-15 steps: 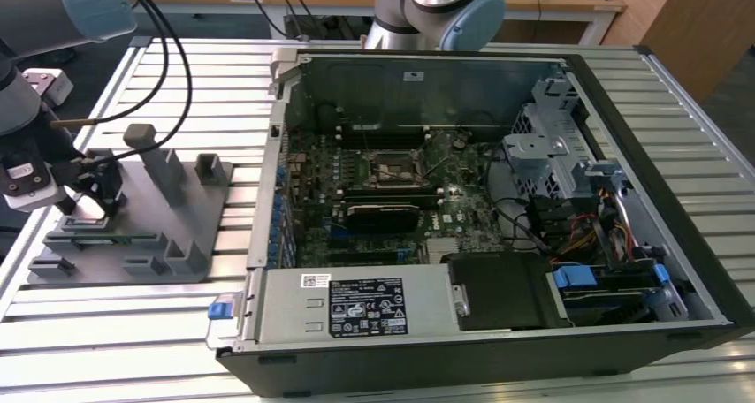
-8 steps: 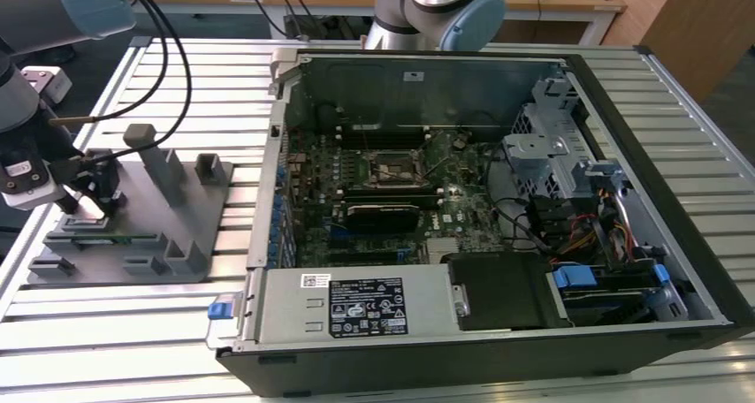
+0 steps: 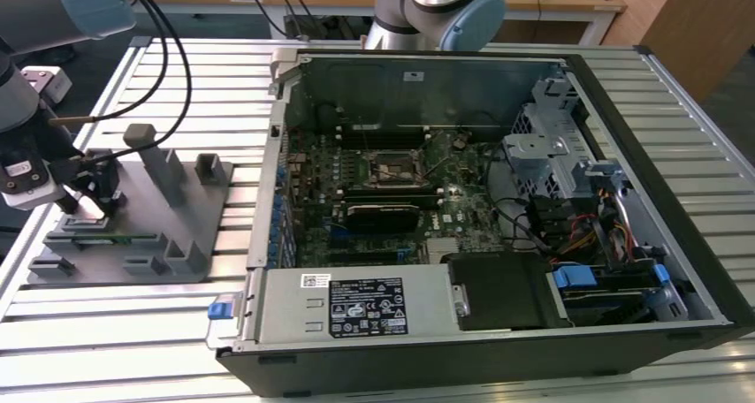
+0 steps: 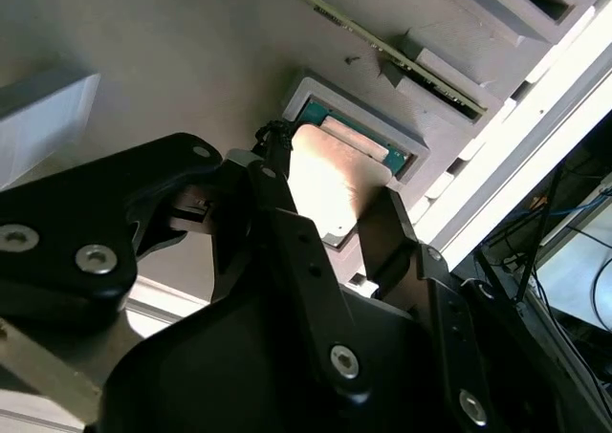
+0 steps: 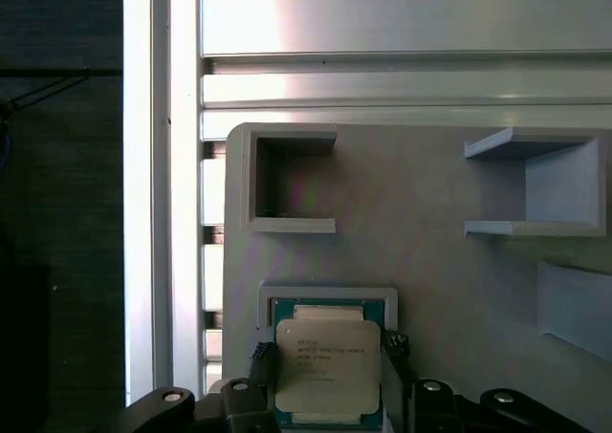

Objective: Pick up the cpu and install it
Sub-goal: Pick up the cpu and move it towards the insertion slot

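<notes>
The cpu (image 5: 328,366) is being kept in a shallow framed recess of the grey holder block (image 5: 430,290), close to that block's outer edge. It is being pinched at two opposite sides by the gripper (image 3: 92,205). The black fingers (image 5: 262,360) are being pressed against its rim in both wrist views, with the chip (image 4: 330,180) seated flat in the recess.

A long green memory stick (image 4: 382,43) is being held on edge in a slot of the same block, just beside the recess. A walled square pocket (image 5: 292,180) and a wider open-sided pocket (image 5: 535,180) are being shown farther in on the block, apart from the fingers.

Past the block's near edge, bare strips of the slatted aluminium table (image 5: 382,70) are being left open. Tall posts (image 3: 154,160) of the block are standing near the gripper. The open computer case (image 3: 673,138), with the dark socket (image 3: 391,167) inside it, is being shown well apart from the block, toward the exterior view's right.
</notes>
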You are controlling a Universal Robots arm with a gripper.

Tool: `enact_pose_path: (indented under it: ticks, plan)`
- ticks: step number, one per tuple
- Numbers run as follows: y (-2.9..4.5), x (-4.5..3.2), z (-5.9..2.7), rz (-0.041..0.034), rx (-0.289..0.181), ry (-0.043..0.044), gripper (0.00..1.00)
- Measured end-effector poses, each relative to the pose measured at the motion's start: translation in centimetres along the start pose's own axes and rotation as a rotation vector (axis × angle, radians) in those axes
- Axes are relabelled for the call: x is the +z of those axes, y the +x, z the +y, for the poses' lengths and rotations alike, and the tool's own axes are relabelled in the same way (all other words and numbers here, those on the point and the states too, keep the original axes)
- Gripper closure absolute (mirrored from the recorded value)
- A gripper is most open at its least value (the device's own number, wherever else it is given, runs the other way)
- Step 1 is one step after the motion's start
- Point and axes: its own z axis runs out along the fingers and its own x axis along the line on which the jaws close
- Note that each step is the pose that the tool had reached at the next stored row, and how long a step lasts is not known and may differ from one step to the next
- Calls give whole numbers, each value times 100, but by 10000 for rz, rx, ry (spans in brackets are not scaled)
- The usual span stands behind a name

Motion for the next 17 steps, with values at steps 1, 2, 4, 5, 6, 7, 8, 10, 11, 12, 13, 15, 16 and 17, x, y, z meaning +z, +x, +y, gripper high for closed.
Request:
enact_pose_path:
  ticks: [1,2,4,5,6,7,8,10,11,12,13,15,16,17]
  plan:
    - [0,-3,0,-1,0,0,47]
    - [0,-3,0,-2,0,-1,47]
    - [0,-4,0,-2,0,-1,40]
    - [0,-4,0,-2,0,-1,40]
    - [0,-4,0,-1,0,-1,40]
    - [0,-4,0,1,-4,0,40]
    - [0,0,0,1,-12,0,40]
    - [0,10,0,0,-33,0,40]
    - [0,16,-1,1,-45,0,40]
    - [0,21,-1,2,-53,1,40]
    - [0,24,-1,3,-61,1,40]
    - [0,24,-1,4,-67,2,40]
    - [0,24,-1,3,-68,1,42]
    - [0,18,0,2,-68,1,42]
